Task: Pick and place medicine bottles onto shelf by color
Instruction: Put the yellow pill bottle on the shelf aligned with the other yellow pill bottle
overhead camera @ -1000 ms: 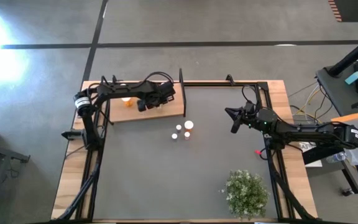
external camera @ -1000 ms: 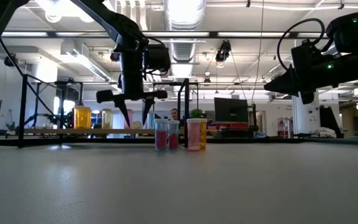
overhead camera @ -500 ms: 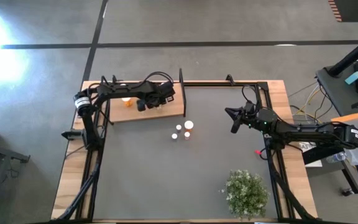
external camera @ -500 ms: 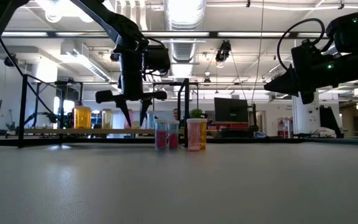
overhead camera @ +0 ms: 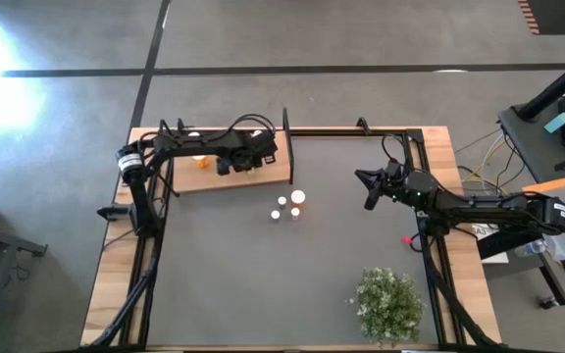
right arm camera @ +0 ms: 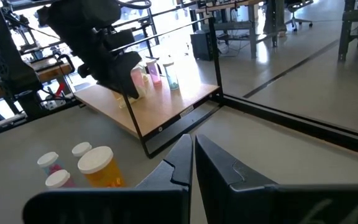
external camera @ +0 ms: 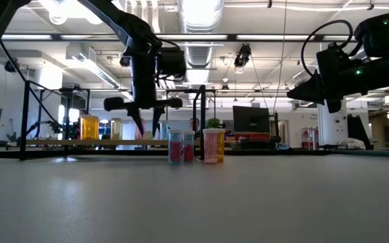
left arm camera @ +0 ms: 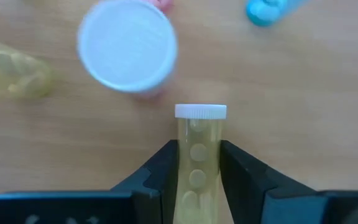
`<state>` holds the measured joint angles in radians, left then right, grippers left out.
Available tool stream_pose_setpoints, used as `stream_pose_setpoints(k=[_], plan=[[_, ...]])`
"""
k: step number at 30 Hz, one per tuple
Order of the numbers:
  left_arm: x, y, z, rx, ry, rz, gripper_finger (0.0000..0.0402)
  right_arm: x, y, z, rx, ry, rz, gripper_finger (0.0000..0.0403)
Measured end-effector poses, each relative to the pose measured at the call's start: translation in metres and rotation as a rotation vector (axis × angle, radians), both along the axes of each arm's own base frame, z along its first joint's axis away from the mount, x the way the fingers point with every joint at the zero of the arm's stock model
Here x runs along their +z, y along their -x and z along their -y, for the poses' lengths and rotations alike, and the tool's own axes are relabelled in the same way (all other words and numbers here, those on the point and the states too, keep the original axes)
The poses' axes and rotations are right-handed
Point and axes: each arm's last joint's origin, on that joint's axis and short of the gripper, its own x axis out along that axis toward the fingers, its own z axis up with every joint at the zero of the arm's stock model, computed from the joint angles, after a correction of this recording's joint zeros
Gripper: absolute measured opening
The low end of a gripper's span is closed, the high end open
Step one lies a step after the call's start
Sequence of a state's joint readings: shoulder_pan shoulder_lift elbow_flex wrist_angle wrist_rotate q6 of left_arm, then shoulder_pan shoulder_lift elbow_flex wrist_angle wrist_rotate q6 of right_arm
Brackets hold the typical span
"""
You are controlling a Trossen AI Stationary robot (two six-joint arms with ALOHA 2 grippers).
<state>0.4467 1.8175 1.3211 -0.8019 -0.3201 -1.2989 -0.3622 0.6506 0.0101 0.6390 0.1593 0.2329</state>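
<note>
My left gripper is over the shelf, fingers clamped on a yellow bottle that lies on the wood. Just beyond the fingertips stands a pink bottle with a white cap. My right gripper hangs pinched together and empty, well apart from the four bottles on the mat.
</note>
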Motion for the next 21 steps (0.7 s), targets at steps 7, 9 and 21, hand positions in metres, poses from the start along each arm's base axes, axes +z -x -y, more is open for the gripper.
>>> stream_pose_setpoints(k=[7, 9, 21], plan=[[0.005, -0.009, 0.017, -0.160, -0.028, -0.024, 0.0088, 0.000, 0.000, 0.000, 0.000, 0.000, 0.000, 0.0009], [0.008, -0.012, 0.024, -0.191, -0.057, -0.022, 0.0088, 0.000, 0.000, 0.000, 0.000, 0.000, 0.000, 0.0009], [0.021, -0.028, 0.078, -0.241, -0.395, -0.088, 0.0088, 0.000, 0.000, 0.000, 0.000, 0.000, -0.001, 0.0009]])
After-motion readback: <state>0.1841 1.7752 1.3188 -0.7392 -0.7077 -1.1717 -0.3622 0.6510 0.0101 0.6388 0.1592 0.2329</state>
